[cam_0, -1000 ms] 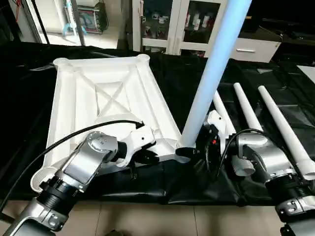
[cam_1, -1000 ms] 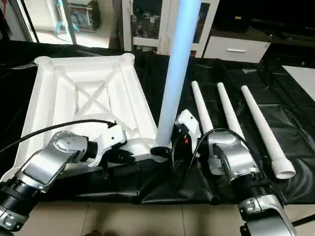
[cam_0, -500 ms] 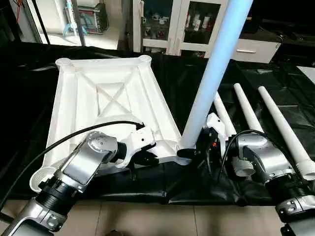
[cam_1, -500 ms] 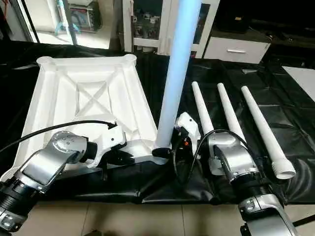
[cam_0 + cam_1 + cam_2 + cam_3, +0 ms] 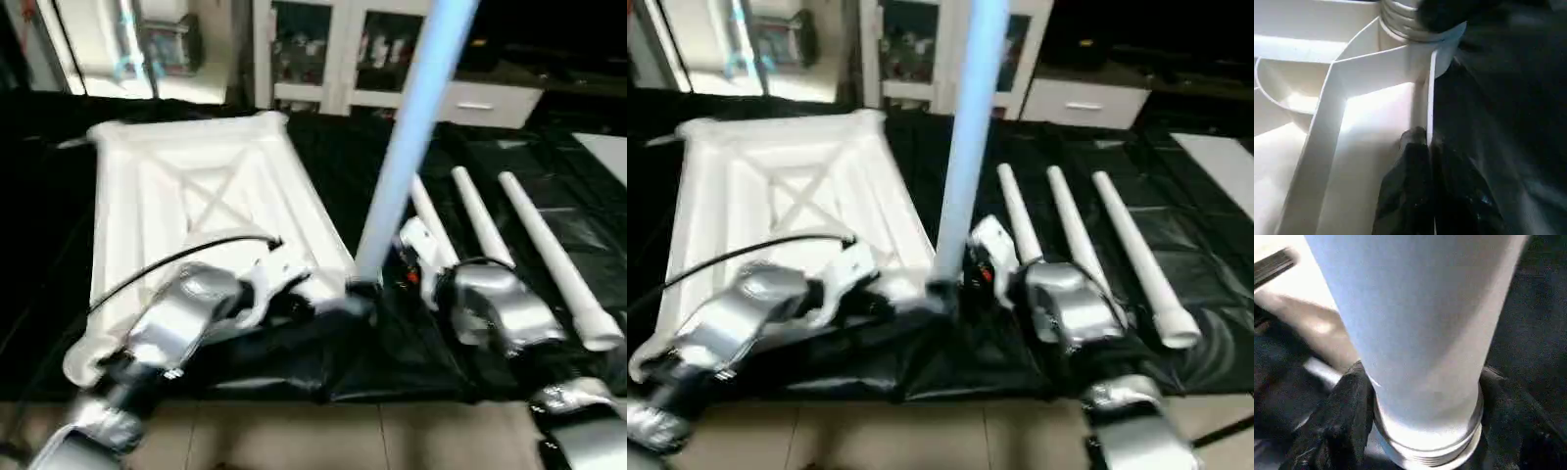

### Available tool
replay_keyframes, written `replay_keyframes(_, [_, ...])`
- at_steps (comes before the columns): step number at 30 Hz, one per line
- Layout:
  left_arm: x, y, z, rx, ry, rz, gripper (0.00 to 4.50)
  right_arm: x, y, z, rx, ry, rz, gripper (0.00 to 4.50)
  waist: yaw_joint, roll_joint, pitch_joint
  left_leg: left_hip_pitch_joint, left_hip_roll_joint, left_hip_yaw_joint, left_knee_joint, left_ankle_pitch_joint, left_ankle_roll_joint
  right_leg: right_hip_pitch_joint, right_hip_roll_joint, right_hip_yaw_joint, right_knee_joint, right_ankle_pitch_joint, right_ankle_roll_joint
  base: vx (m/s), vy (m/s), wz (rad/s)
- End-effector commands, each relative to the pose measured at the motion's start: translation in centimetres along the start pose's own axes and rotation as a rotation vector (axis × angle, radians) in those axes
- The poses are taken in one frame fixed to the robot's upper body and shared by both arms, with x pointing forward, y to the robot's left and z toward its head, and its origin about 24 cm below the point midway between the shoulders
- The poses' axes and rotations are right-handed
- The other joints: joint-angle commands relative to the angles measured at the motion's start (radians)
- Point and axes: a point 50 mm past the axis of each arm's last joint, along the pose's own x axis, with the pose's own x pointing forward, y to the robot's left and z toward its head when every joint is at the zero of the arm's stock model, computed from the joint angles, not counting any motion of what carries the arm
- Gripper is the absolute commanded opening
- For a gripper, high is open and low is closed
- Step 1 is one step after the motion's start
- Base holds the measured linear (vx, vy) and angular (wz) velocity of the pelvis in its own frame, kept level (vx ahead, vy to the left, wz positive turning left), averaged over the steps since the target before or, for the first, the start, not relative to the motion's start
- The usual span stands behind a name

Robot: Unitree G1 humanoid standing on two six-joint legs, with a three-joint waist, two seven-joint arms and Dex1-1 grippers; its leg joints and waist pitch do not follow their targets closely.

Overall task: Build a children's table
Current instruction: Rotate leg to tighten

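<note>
White table top (image 5: pixel 186 196), ribbed underside up, lies left of centre on black sheeting (image 5: pixel 392 343). One leg (image 5: pixel 407 147) stands upright at the top's near-right corner socket, reaching the frame's upper edge. Right gripper (image 5: pixel 1420 431) clamps that leg's base (a finger (image 5: pixel 1347 416) each side). Left gripper (image 5: pixel 1425 156) is pinched together on the top's rim wall. Three spare legs (image 5: pixel 544 250) lie at right.

Our 2 forearms, the left (image 5: pixel 181 318) and the right (image 5: pixel 500 311), are rounded brushed-silver shells ending in ribbed black collars at 6 o'clock. White wrist housings (image 5: pixel 279 279) carry black fingers (image 5: pixel 1410 191), and a black cable (image 5: pixel 167 264) loops over the left arm.
</note>
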Motion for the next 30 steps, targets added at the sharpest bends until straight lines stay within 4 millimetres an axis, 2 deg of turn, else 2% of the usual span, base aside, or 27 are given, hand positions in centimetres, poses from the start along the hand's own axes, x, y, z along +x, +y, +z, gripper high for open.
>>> replay_keyframes(1, [1.0,0.2,0.6,-0.088,-0.037,0.072,0.00,0.5,-0.6,-2.6,0.073,0.116,-0.238,2.70,0.001,0.000,-0.045,0.005,0.062,-0.033,-0.088,-0.257,-0.029,0.028,-0.075,0.052,-0.097,-0.349,-0.177,0.000,0.000,0.00])
replay_keyframes(4, [1.9,0.9,1.9,-0.140,-0.097,0.205,0.00,2.2,0.1,-3.1,0.139,0.094,-0.428,2.70,-0.008,0.005,-0.047,0.005,0.059,-0.034,-0.089,-0.255,-0.041,0.021,-0.074,0.053,-0.100,-0.348,-0.167,0.000,0.000,0.00])
replay_keyframes(5, [2.2,1.0,2.3,-0.141,-0.113,0.230,0.00,3.0,0.9,-3.1,0.157,0.075,-0.459,2.70,-0.007,0.003,-0.049,0.005,0.060,-0.035,-0.089,-0.250,-0.041,0.023,-0.075,0.052,-0.098,-0.329,-0.164,0.000,0.000,0.00])
replay_keyframes(6, [2.4,1.0,2.6,-0.142,-0.122,0.246,0.00,3.7,1.5,-3.1,0.172,0.058,-0.468,2.70,-0.008,0.005,-0.049,0.005,0.058,-0.032,-0.088,-0.252,-0.036,0.019,-0.075,0.054,-0.100,-0.324,-0.165,0.000,0.000,0.00])
replay_keyframes(7, [2.4,1.0,2.7,-0.143,-0.126,0.252,0.00,4.0,1.8,-3.1,0.177,0.051,-0.466,2.70,-0.006,0.004,-0.050,0.006,0.057,-0.031,-0.088,-0.248,-0.031,0.020,-0.074,0.053,-0.098,-0.310,-0.161,0.000,0.000,0.00])
replay_keyframes(8, [2.5,1.0,2.8,-0.147,-0.135,0.264,0.00,4.4,2.3,-3.0,0.182,0.039,-0.456,2.70,-0.007,0.006,-0.051,0.000,0.057,-0.031,-0.089,-0.237,-0.021,0.024,-0.072,0.052,-0.096,-0.286,-0.157,0.000,0.000,0.00])
replay_keyframes(9, [2.5,1.1,3.2,-0.147,-0.143,0.284,0.00,5.2,3.4,-2.7,0.151,0.027,-0.409,2.70,-0.004,0.006,-0.051,0.003,0.059,-0.031,-0.089,-0.236,-0.018,0.022,-0.072,0.052,-0.096,-0.275,-0.156,0.000,0.000,0.00])
replay_keyframes(11, [2.5,1.3,3.3,-0.143,-0.142,0.299,0.00,5.7,4.1,-2.5,0.136,0.015,-0.376,2.70,-0.001,0.001,-0.053,-0.003,0.058,-0.029,-0.088,-0.203,0.001,0.028,-0.072,0.052,-0.090,-0.228,-0.159,0.000,0.000,0.00])
replay_keyframes(14, [2.3,1.6,3.1,-0.142,-0.134,0.307,0.00,5.7,4.1,-2.4,0.131,0.008,-0.377,2.70,0.000,0.002,-0.051,-0.004,0.057,-0.027,-0.088,-0.185,0.016,0.028,-0.071,0.053,-0.091,-0.213,-0.163,0.000,0.000,0.00])
replay_keyframes(17, [2.2,1.8,2.6,-0.142,-0.121,0.317,0.00,5.5,3.6,-2.1,0.115,-0.013,-0.398,2.70,0.000,0.004,-0.047,-0.001,0.059,-0.028,-0.092,-0.230,0.006,0.023,-0.074,0.053,-0.101,-0.299,-0.149,0.000,0.000,0.00])
replay_keyframes(19, [2.1,1.9,2.4,-0.142,-0.117,0.315,0.00,5.3,3.2,-1.8,0.104,-0.030,-0.406,2.70,0.000,0.004,-0.047,0.000,0.059,-0.029,-0.093,-0.240,0.002,0.021,-0.074,0.053,-0.103,-0.320,-0.140,0.000,0.000,0.00])
replay_keyframes(24, [2.0,1.7,2.2,-0.118,-0.117,0.281,0.00,4.7,2.7,-0.8,0.056,-0.084,-0.393,2.70,-0.003,0.005,-0.045,-0.003,0.060,-0.028,-0.095,-0.237,0.003,0.022,-0.072,0.054,-0.101,-0.301,-0.143,0.000,0.000,0.00])
replay_keyframes(26, [1.8,1.7,1.9,-0.106,-0.109,0.270,0.00,4.4,2.5,-0.3,0.068,-0.116,-0.371,3.40,-0.001,0.007,-0.045,-0.004,0.059,-0.028,-0.095,-0.224,0.010,0.023,-0.074,0.055,-0.100,-0.289,-0.147,0.000,0.000,0.00])
replay_keyframes(28, [1.7,1.8,1.7,-0.103,-0.103,0.270,0.00,4.0,2.5,0.0,0.071,-0.143,-0.348,3.42,0.000,0.007,-0.046,-0.005,0.060,-0.027,-0.094,-0.203,0.020,0.025,-0.072,0.055,-0.097,-0.253,-0.152,0.000,0.000,0.00])
replay_keyframes(30, [1.6,1.9,1.6,-0.095,-0.106,0.268,0.00,3.6,2.4,0.0,0.063,-0.152,-0.343,3.68,0.000,0.006,-0.047,-0.010,0.059,-0.027,-0.093,-0.186,0.028,0.031,-0.073,0.055,-0.095,-0.231,-0.152,0.000,0.000,0.00])
